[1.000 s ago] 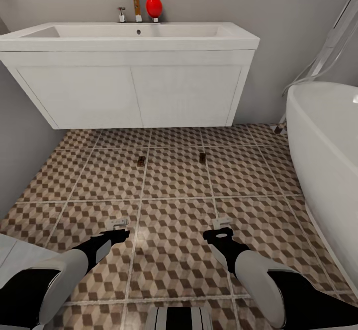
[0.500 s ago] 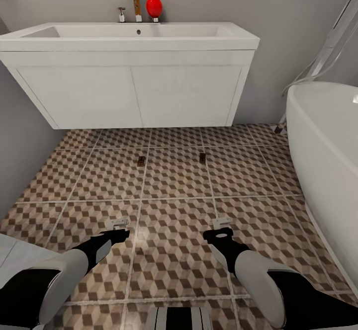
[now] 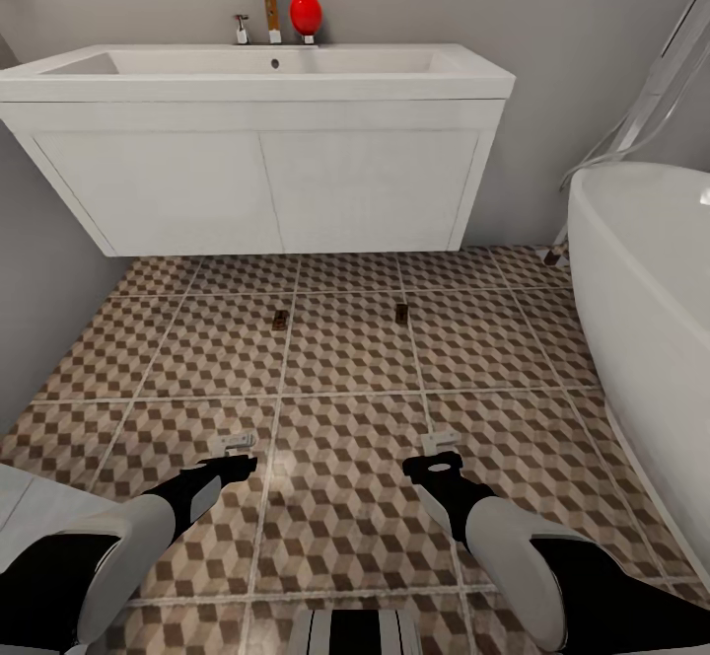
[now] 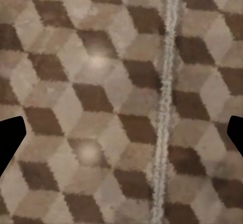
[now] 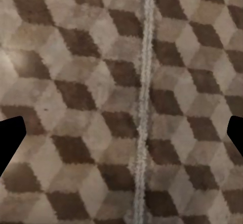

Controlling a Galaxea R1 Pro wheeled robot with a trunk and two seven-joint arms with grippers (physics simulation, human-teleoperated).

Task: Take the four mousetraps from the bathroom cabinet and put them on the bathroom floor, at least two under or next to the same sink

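While two mousetraps [image 3: 280,320] [image 3: 401,313] already lie on the bathroom floor [image 3: 345,497] at 12 o'clock, near the sink [image 3: 256,73], no others are in view. The left gripper [image 3: 229,454] and right gripper [image 3: 436,450] are spread, holding nothing.

head view downward, wrist views close on bathroom floor [image 3: 345,359]

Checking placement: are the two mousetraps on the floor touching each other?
Apart. Head view shows patterned tile between the left mousetrap and the right mousetrap.
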